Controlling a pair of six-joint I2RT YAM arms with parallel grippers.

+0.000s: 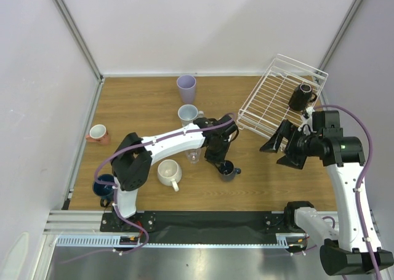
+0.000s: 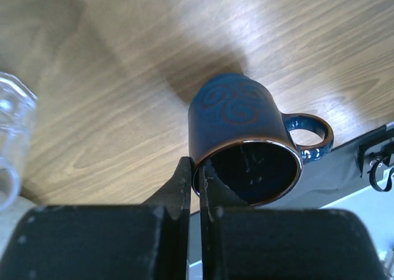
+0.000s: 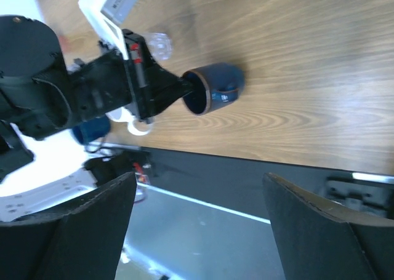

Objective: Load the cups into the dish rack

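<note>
While our left gripper [image 2: 196, 169] pinches the rim of the navy cup [image 2: 240, 117], we see our right gripper [image 1: 278, 152] spread beside the dish rack [image 1: 265, 101], black mug [image 1: 300, 96] inside it.

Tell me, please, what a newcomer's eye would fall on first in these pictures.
First comes the left hand, shut on the rim of a dark blue glazed mug with swirl marks, near the front middle of the wooden table. Next is the white wire dish rack in the far right corner, with a glossy black mug inside it. The right hand hangs open just in front of that rack.
</note>
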